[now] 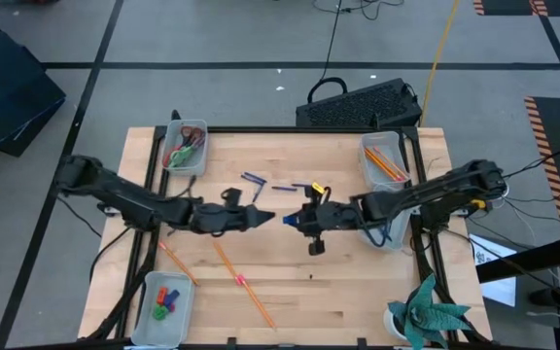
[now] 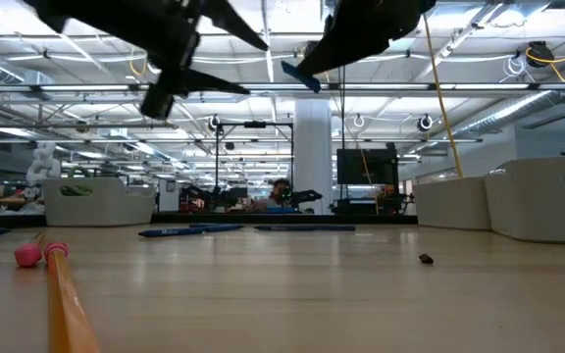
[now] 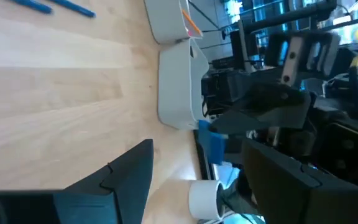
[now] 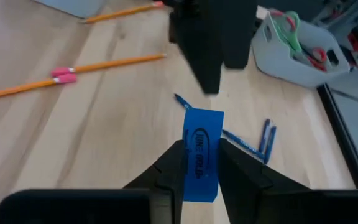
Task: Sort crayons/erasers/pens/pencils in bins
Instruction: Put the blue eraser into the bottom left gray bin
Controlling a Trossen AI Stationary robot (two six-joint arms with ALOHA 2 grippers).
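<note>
Two grippers meet nose to nose above mid-table. Our right gripper (image 4: 197,165) clamps a blue eraser (image 4: 201,152), upright (long axis along the fingers); our left gripper (image 1: 261,216) gapes just opposite, nearer than any of the bins (image 1: 385,163).

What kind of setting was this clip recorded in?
Probably a large robotics lab or industrial workshop hall: a pale wooden butcher-block table on a taped grey concrete floor, long ceiling strip lights, and more workstations with dark monitors behind.
</note>
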